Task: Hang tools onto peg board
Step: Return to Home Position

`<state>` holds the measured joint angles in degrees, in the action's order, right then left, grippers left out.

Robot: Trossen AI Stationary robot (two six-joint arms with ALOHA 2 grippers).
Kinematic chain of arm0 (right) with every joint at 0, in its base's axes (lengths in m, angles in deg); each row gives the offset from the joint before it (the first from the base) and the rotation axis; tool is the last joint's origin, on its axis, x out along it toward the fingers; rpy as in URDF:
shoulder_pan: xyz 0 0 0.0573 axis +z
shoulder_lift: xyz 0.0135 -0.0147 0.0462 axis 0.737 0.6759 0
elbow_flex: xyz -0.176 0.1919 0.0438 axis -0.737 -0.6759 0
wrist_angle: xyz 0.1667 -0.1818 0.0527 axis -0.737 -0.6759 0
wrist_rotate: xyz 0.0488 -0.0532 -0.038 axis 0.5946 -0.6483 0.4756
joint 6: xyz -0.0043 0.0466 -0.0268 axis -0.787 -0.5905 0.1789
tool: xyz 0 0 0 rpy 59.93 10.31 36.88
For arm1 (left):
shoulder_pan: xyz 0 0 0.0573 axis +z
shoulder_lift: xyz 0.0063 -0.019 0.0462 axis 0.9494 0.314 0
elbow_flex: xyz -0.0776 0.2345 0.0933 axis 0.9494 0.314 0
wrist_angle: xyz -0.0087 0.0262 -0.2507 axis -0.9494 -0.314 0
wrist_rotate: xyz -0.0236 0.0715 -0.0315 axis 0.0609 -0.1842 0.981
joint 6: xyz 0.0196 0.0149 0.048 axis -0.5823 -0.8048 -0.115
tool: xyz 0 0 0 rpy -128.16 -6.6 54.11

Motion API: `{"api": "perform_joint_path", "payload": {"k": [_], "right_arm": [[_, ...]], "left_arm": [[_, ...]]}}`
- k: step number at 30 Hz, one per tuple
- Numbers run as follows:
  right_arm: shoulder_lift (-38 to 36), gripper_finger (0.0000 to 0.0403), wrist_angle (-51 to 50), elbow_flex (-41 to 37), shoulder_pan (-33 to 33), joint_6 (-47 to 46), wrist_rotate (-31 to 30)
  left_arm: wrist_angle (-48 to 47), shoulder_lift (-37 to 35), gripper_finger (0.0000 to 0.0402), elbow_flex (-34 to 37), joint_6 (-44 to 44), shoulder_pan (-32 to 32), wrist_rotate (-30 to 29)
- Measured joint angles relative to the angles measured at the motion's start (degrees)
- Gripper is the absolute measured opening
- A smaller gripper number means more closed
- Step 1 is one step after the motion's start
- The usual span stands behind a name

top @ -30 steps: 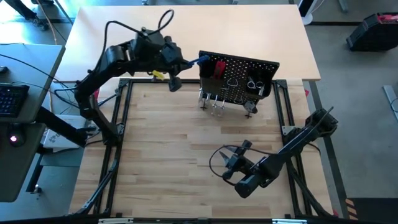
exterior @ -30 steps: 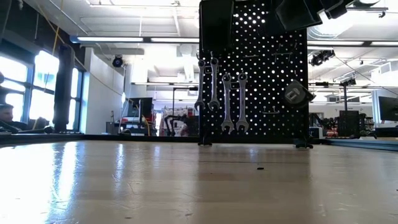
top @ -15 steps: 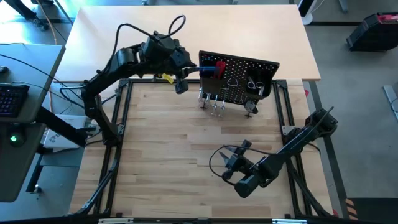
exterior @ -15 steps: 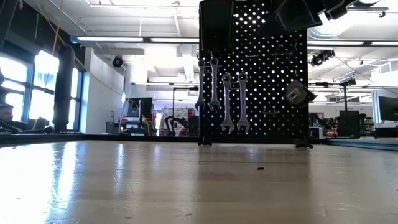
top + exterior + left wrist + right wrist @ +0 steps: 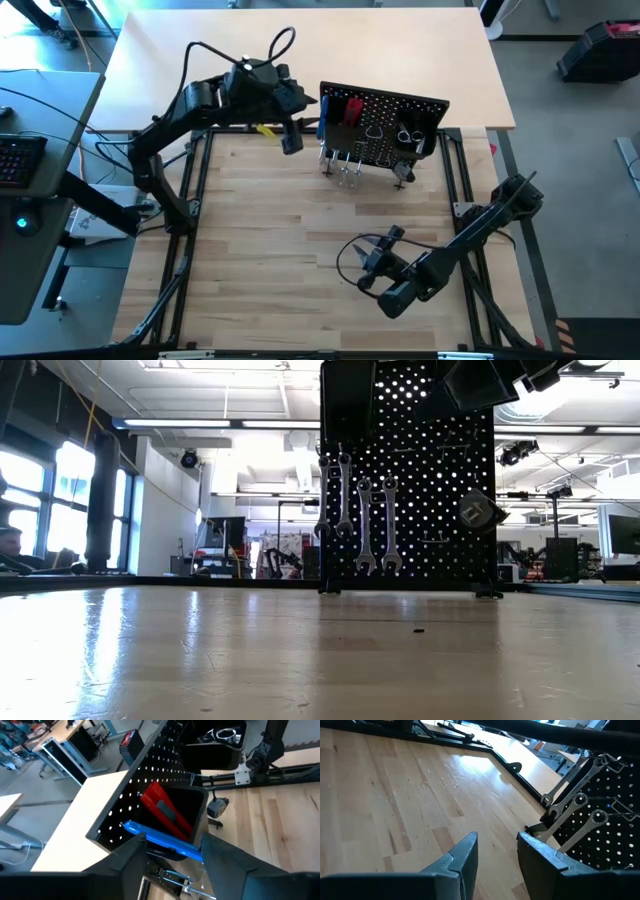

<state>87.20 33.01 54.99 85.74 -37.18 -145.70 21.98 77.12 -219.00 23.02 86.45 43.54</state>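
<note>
The black peg board (image 5: pixel 392 118) stands at the table's far side. Slim silver wrenches (image 5: pixel 364 520) hang from hooks on its near face. A black bin (image 5: pixel 186 806) on its left end holds a red-handled tool (image 5: pixel 163 810). A blue-handled tool (image 5: pixel 162 840) lies slanting across the bin's near rim. My left gripper (image 5: pixel 303 108) is open at the board's left end, its fingers (image 5: pixel 129 859) on either side of the blue handle. My right gripper (image 5: pixel 385 268) hangs open over the near right of the table, with nothing between its fingers (image 5: pixel 466 856). My left gripper stands open about the blue handle (image 5: pixel 192 851), coming level from the table's left, with the handle lying across the gap between the fingers. Whether either finger touches the handle, I cannot tell.
A second black bin (image 5: pixel 216 744) with silver parts sits farther along the peg board. A round grey tool (image 5: pixel 478 512) hangs on the board's right part. A black tubular frame (image 5: pixel 195 190) edges the wooden table (image 5: pixel 290 230). A person (image 5: pixel 10 546) sits far off in the room.
My left gripper has gone toward the table's right edge, up to the peg board's left end, and has opened about the blue-handled tool it was carrying. The tool now lies at the bin beside the red-handled tool.
</note>
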Motion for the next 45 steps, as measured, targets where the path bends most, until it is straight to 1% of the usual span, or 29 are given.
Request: {"api": "perform_joint_path", "payload": {"k": [5, 8, 10, 14, 16, 19, 20, 22, 23, 26, 27, 29, 32, 36, 38, 41, 43, 45], "right_arm": [[0.00, 0.0130, -0.10, 0.00, 0.02, 0.00, 0.00], [0.00, 0.0130, -0.18, 0.02, 0.30, 0.03, -0.01], [-0.17, 0.0130, -0.21, 0.02, 0.92, 1.12, -1.22], [-2.83, 0.0130, -0.21, 0.03, 3.02, 6.81, -5.26], [-5.68, 0.0130, -0.26, 0.07, 3.69, 11.22, -5.44], [-11.12, 0.0130, -0.12, 0.09, 4.14, 18.35, -3.88], [-13.09, 0.0130, 0.38, 0.09, 4.17, 21.33, -2.29], [-17.34, 0.0130, 2.26, 0.09, 3.98, 27.85, 3.09], [-19.38, 0.0130, 3.78, 0.09, 3.54, 31.28, 7.15], [-25.35, 0.0130, 8.29, 0.09, 1.49, 40.74, 20.75], [-27.13, 0.0130, 9.30, 0.09, 0.77, 43.31, 24.07], [-30.80, 0.0130, 10.28, 0.11, -0.58, 47.17, 28.15], [-36.18, 0.0130, 9.16, 0.11, -1.80, 50.04, 30.96], [-42.43, 0.0130, 6.43, 0.11, -3.19, 50.98, 35.36], [-44.95, 0.0130, 6.79, -0.79, -3.60, 51.29, 36.49], [-49.66, 0.0130, 9.29, -5.90, -4.35, 52.57, 36.69], [-53.51, 0.0130, 12.57, -11.06, -5.49, 52.81, 36.68], [-57.94, 0.0130, 18.10, -17.40, -6.69, 52.63, 36.66]], "left_arm": [[0.25, -1.35, 0.0198, 0.00, -0.03, -1.57, -2.94], [0.32, -3.07, 0.0204, 0.00, 0.28, -3.13, -3.44], [-0.78, -4.47, 0.0204, 0.00, 0.95, -4.67, -4.18], [-6.24, -7.83, 0.0200, 0.00, 2.25, -7.87, -5.51], [-10.51, -9.39, 0.0198, 0.00, 4.36, -9.18, -5.69], [-16.21, -11.05, 0.0193, 0.58, 8.73, -11.50, -6.65], [-17.41, -11.63, 0.0191, 1.31, 10.22, -12.49, -7.29], [-17.79, -13.34, 0.0186, 4.17, 12.17, -14.79, -8.49], [-17.26, -14.41, 0.0184, 6.13, 12.78, -16.02, -8.70], [-13.16, -18.40, 0.0176, 13.64, 13.90, -19.29, -9.67], [-10.96, -19.95, 0.0173, 16.70, 13.98, -20.16, -10.00], [-5.79, -23.76, 0.0167, 23.67, 14.28, -21.62, -10.55], [4.27, -30.77, 0.0159, 35.85, 14.63, -23.32, -10.76], [17.90, -40.90, 0.0152, 53.51, 13.60, -25.30, -10.73], [25.22, -45.83, 0.0151, 62.80, 13.10, -26.00, -10.70], [37.72, -52.90, 0.0151, 75.76, 11.38, -26.56, -10.16], [46.59, -57.22, 0.0151, 84.20, 10.19, -26.56, -9.40], [55.24, -61.11, 0.0151, 92.24, 9.47, -26.56, -8.16]]}}
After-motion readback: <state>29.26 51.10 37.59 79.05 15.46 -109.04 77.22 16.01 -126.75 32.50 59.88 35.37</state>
